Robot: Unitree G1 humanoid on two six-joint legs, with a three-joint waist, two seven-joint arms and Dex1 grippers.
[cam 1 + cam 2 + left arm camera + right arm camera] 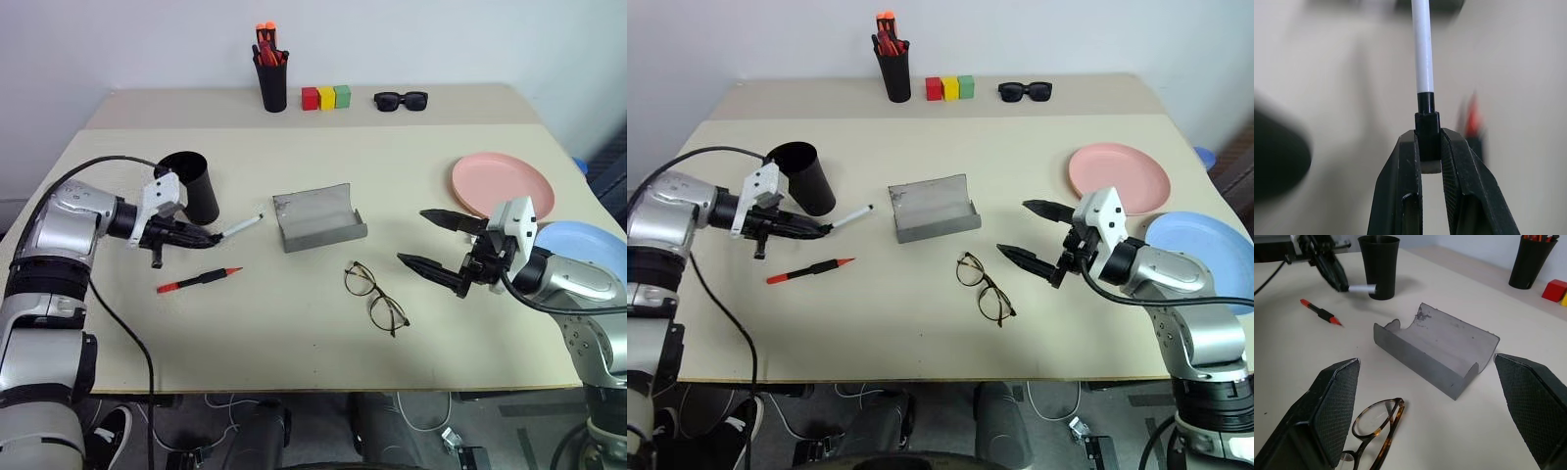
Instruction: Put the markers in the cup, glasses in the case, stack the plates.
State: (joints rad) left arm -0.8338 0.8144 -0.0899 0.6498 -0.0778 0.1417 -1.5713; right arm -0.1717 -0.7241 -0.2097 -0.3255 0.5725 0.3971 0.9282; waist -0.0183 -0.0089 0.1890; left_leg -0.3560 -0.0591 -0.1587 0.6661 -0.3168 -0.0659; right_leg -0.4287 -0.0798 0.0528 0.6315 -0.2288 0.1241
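Beige table (294, 333) against plain white wall (147, 39); cables on floor (225, 431).

So the desk (294, 323) is a plain cream top with a second strip of it running along the back by the wall. Up front on the left there's a black cup (192, 186) standing upright, and nearer the front edge a dark marker (199, 280) with red ends lying flat. Middle of the desk is the grey case (318, 217), open, with the wire-framed glasses (374, 298) lying just in front of it, not touching. Over on the right sit a pink plate (502, 184) and a light blue plate (586, 245) nearer the edge. On the back strip: a black pen holder (272, 86) full of orange-capped markers, three little blocks (325, 97) in red, yellow and green touching in a row, and black sunglasses (401, 100).
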